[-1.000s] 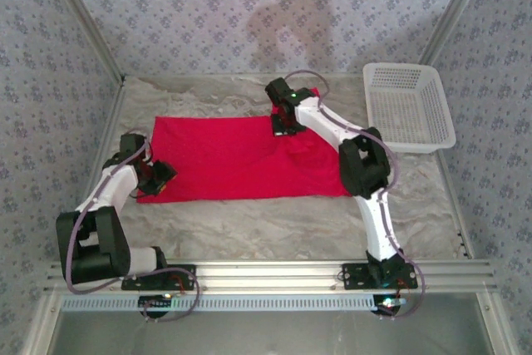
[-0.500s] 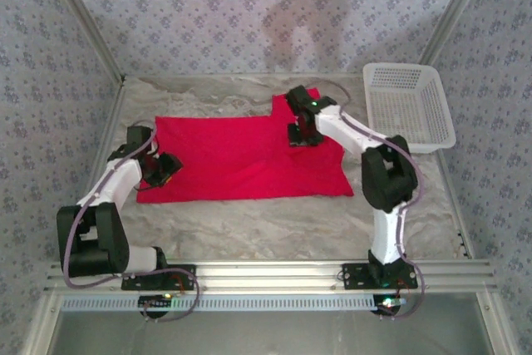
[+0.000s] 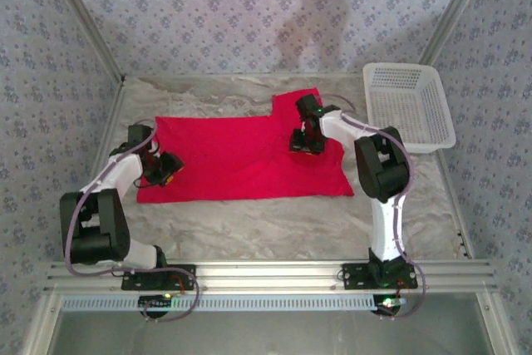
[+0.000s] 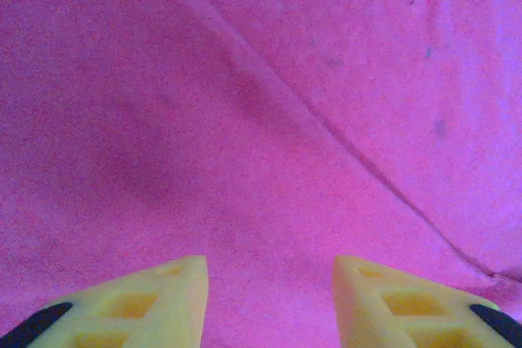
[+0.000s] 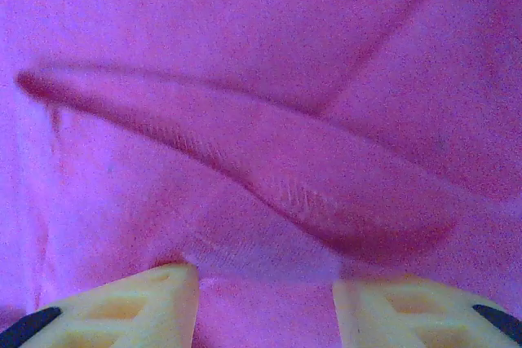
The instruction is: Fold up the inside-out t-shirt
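Observation:
The inside-out t-shirt [image 3: 233,155] lies spread flat on the table, bright red, with a sleeve reaching toward the far side at its upper right. My left gripper [image 3: 170,165] hovers low over the shirt's left edge. It is open, and smooth fabric [image 4: 261,103] crossed by one diagonal crease shows between its yellow fingers [image 4: 163,299]. My right gripper [image 3: 303,143] is open over the shirt's right part, near the sleeve. Just ahead of its jaws [image 5: 265,279] stands a raised ridge of cloth [image 5: 269,160], with nothing pinched.
A white plastic basket [image 3: 409,106] sits at the back right, just beyond the shirt's right edge. Bare marbled table [image 3: 266,230] runs along the near side between the shirt and the arm bases. Patterned walls close in the left, back and right.
My right gripper has shifted right and a little nearer, and its jaws have opened. The shirt's right part still lies about where it was. My left gripper has edged slightly right over the shirt's edge.

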Motion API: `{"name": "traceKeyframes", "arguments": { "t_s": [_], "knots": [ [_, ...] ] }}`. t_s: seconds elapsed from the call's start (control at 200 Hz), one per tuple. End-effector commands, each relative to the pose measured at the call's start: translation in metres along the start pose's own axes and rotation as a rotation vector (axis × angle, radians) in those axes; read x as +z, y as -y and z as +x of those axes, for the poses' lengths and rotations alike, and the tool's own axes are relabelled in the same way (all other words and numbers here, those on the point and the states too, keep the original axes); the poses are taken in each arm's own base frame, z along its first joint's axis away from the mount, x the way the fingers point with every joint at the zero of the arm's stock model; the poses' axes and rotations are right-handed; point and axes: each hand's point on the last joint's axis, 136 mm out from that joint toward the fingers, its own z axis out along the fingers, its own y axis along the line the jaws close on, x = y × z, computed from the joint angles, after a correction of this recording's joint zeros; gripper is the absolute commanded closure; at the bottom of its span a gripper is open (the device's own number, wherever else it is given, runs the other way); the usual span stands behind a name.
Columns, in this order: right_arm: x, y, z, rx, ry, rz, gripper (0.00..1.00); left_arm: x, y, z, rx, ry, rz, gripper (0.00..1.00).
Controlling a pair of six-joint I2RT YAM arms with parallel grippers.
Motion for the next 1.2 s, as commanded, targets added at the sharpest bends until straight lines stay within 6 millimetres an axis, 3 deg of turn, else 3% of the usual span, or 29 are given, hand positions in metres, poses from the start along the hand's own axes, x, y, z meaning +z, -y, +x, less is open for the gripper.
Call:
{"name": "traceKeyframes", "arguments": {
  "t_s": [0.0, 0.19, 0.34, 0.445, 0.605, 0.735, 0.974, 1.109, 1.194],
  "knots": [
    [-0.006, -0.015, -0.035, 0.023, 0.088, -0.010, 0.51, -0.008, 0.000, 0.001, -0.008, 0.014, 0.021, 0.56],
    [-0.006, -0.037, -0.074, 0.040, 0.173, -0.002, 0.50, -0.013, -0.011, 0.011, 0.002, -0.004, 0.001, 0.56],
    [-0.001, -0.042, -0.078, 0.057, 0.142, 0.000, 0.49, -0.020, -0.019, 0.014, 0.008, 0.003, -0.012, 0.56],
    [-0.012, -0.041, -0.076, 0.040, 0.147, 0.006, 0.49, -0.023, -0.012, 0.009, -0.006, 0.019, 0.017, 0.56],
    [-0.043, -0.023, -0.059, 0.031, 0.153, 0.046, 0.47, -0.018, 0.027, -0.006, -0.010, 0.020, 0.137, 0.56],
    [-0.044, -0.011, -0.035, 0.034, 0.142, 0.035, 0.44, 0.001, 0.041, -0.023, -0.010, 0.004, 0.165, 0.56],
    [-0.014, 0.015, 0.002, 0.073, 0.031, 0.018, 0.43, 0.038, -0.001, -0.043, -0.096, -0.009, 0.072, 0.57],
    [-0.010, 0.017, 0.008, 0.065, 0.023, 0.008, 0.42, 0.048, -0.023, -0.029, -0.120, -0.035, 0.023, 0.58],
    [-0.004, 0.024, 0.027, 0.066, -0.037, 0.037, 0.42, 0.048, -0.033, -0.013, -0.136, -0.062, 0.007, 0.58]
  ]
}}
